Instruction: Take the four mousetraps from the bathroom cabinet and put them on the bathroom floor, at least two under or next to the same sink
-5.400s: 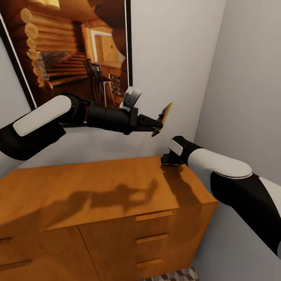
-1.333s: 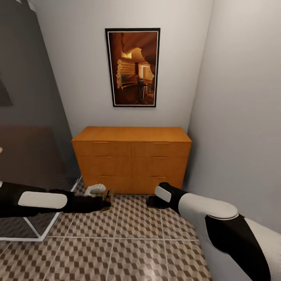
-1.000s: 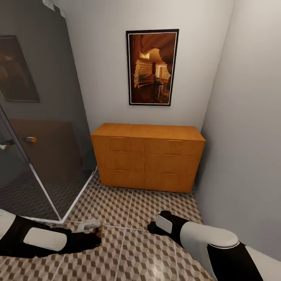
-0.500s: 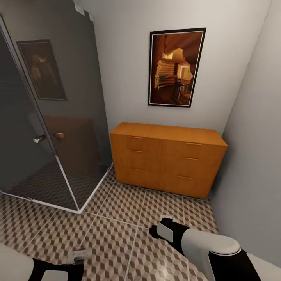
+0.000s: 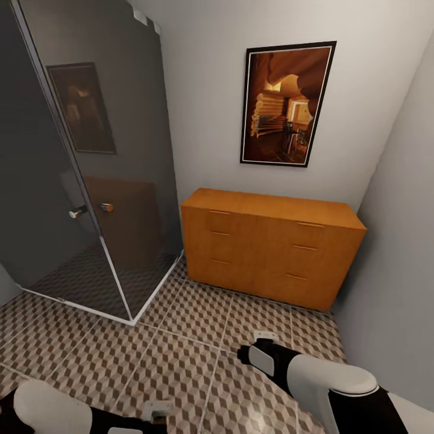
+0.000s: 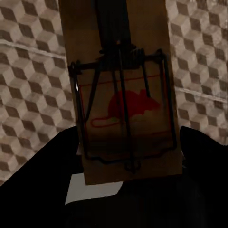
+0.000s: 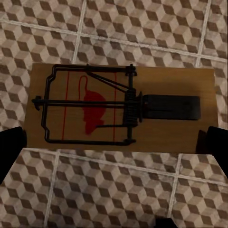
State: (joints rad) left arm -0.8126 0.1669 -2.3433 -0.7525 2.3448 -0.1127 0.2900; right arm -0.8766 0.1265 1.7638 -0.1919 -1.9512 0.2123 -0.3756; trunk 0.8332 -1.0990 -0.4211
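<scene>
A tan mousetrap [image 6: 126, 109] with a red mouse print and a dark wire spring sits in my left gripper [image 6: 115, 38], which is shut on its near end above the cube-patterned bathroom floor [image 6: 28, 71]. My right gripper [image 7: 154, 107] is shut on a second mousetrap [image 7: 118, 108], held flat over the tiles. In the head view the orange-brown cabinet [image 5: 271, 244] stands against the back wall with its drawers closed and its top bare. Low in that view are my left arm [image 5: 54, 413] and my right gripper [image 5: 248, 352], both over the bathroom floor [image 5: 181, 343].
A dark glass shower enclosure [image 5: 78, 181] with a knob on its door takes up the left side, its corner reaching onto the tiles. A framed picture [image 5: 286, 102] hangs above the cabinet. A grey wall [image 5: 398, 241] closes in the right side.
The view has backed away from the cabinet and swung left, bringing the shower glass into sight. Both arms are lower in the view but still well above the floor, each keeping its mousetrap.
</scene>
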